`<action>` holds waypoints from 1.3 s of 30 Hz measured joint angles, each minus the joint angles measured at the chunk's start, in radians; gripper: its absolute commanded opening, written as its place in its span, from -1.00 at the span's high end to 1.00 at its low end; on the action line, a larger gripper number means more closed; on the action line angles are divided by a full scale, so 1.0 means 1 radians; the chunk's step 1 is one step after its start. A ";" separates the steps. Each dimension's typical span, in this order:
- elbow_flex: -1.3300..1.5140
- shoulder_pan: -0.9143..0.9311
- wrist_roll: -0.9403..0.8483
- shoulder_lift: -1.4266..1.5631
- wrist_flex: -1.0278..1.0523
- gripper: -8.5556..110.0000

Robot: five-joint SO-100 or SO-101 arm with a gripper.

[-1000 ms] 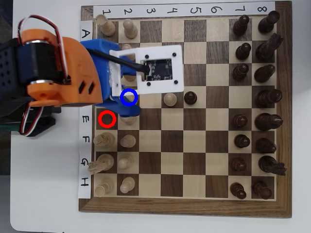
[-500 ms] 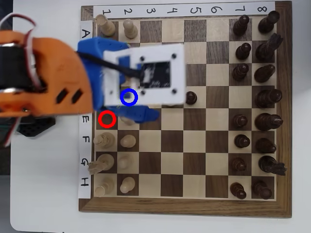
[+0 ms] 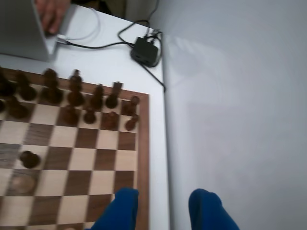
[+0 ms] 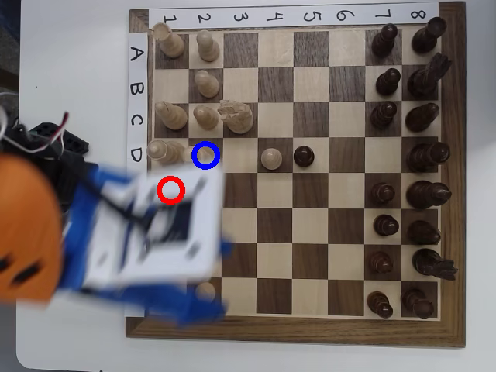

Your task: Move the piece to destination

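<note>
tool [image 3: 163, 211] spread wide, empty, over board [image 4: 310, 232] edge | blue circle [image 4: 205, 155] sq occupied | arm blurred

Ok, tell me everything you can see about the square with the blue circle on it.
The blue-circled square is dark-brown wood, row D, column 2 in the overhead view. A light piece stands inside the circle. A light piece stands on the square to its left; the blurred arm lies just below it.
</note>
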 measured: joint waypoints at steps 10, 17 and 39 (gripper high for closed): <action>0.442 0.426 -0.449 0.311 -0.270 0.86; 0.667 0.660 -0.646 0.512 -0.339 0.86; 1.548 1.127 -0.962 1.279 -0.290 0.86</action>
